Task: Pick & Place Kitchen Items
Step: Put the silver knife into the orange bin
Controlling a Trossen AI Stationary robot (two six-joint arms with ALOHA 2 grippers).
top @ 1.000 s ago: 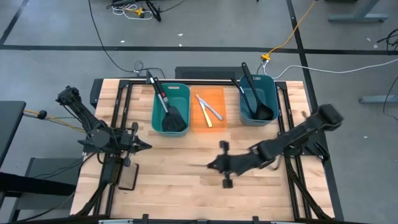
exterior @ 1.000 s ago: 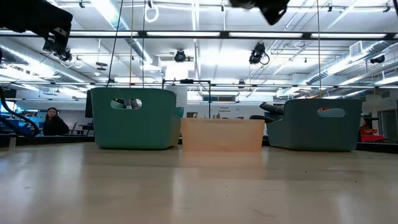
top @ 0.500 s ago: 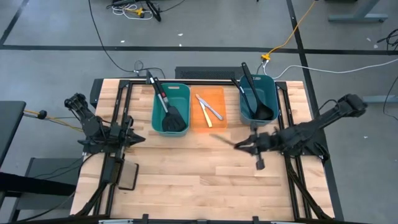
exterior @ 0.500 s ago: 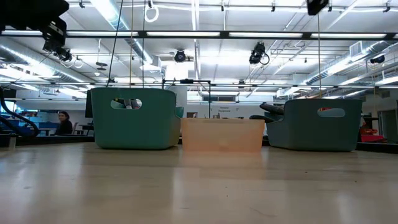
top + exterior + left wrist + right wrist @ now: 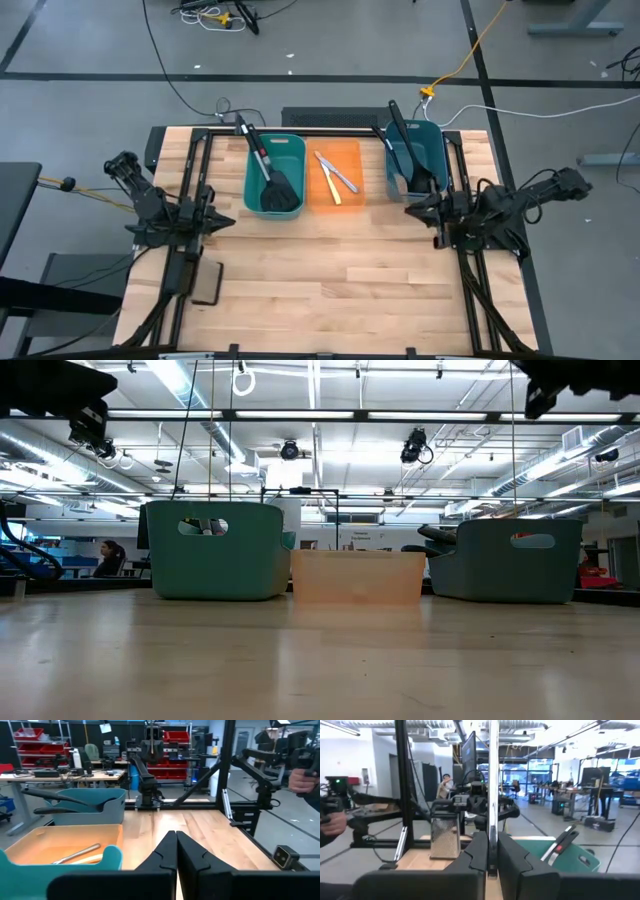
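Overhead, the wooden table (image 5: pixel 330 270) has three bins in a row along its 12 o'clock edge.

- Left teal bin (image 5: pixel 255 165): black slotted spatulas (image 5: pixel 282 195), heads at 5 o'clock, handles leaning out over the rim toward 11.
- Right teal bin (image 5: pixel 440 150): long black ladles (image 5: pixel 408 150), bowls at 5 o'clock, handles out toward 11.
- Orange bin (image 5: pixel 352 152), between the two: pale-yellow knife (image 5: pixel 328 178) lying flat, long axis 11 to 5. A silver knife (image 5: pixel 345 178) lies just beside it on the 3 o'clock side, on nearly the same axis.

Left gripper (image 5: pixel 176 851): at the table's 9 o'clock side, pointing toward 3. Fingers pressed together, nothing between them. Waiting.

Right gripper (image 5: pixel 412 207): just off the 6 o'clock end of the right teal bin, pointing toward 9. Its wrist view shows the fingers clamped on a thin silver blade (image 5: pixel 493 795), which I judge to be the second silver knife. The blade stands up out of the pinch. Its heading over the table cannot be read from overhead.

Handling, judged:
- Held knife is light, rigid, smooth metal. It could pivot or slip in a narrow pinch, so move it slowly.
- Ladles and spatulas are stiff and head-heavy. Take them on the handle, near the head.
- Flat knives are best pinched across the handle, mid-length.
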